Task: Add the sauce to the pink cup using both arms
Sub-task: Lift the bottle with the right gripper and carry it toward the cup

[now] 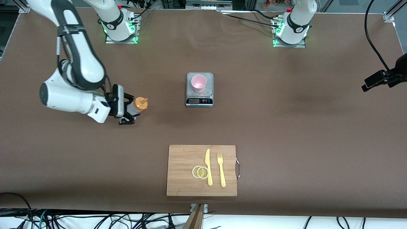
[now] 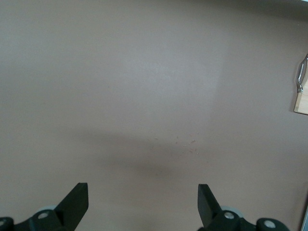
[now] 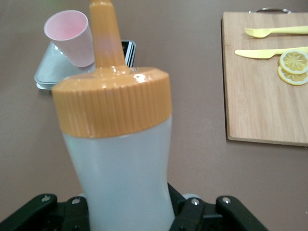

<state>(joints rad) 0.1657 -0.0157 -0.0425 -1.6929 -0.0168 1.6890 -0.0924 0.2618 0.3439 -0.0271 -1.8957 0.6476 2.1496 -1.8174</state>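
The sauce bottle (image 1: 140, 104), whitish with an orange nozzle cap, is held in the air toward the right arm's end of the table. My right gripper (image 1: 128, 110) is shut on its body, which fills the right wrist view (image 3: 120, 163) between the fingers (image 3: 127, 211). The pink cup (image 1: 199, 83) stands on a small grey scale (image 1: 199, 101) at the table's middle and also shows in the right wrist view (image 3: 72, 36). My left gripper (image 2: 142, 188) is open and empty over bare table; it is at the right edge of the front view.
A wooden cutting board (image 1: 182, 171) lies nearer the front camera with a yellow knife (image 1: 208, 167), a fork (image 1: 221, 170) and two lemon slices (image 1: 200, 172). My black left gripper hangs at the left arm's end.
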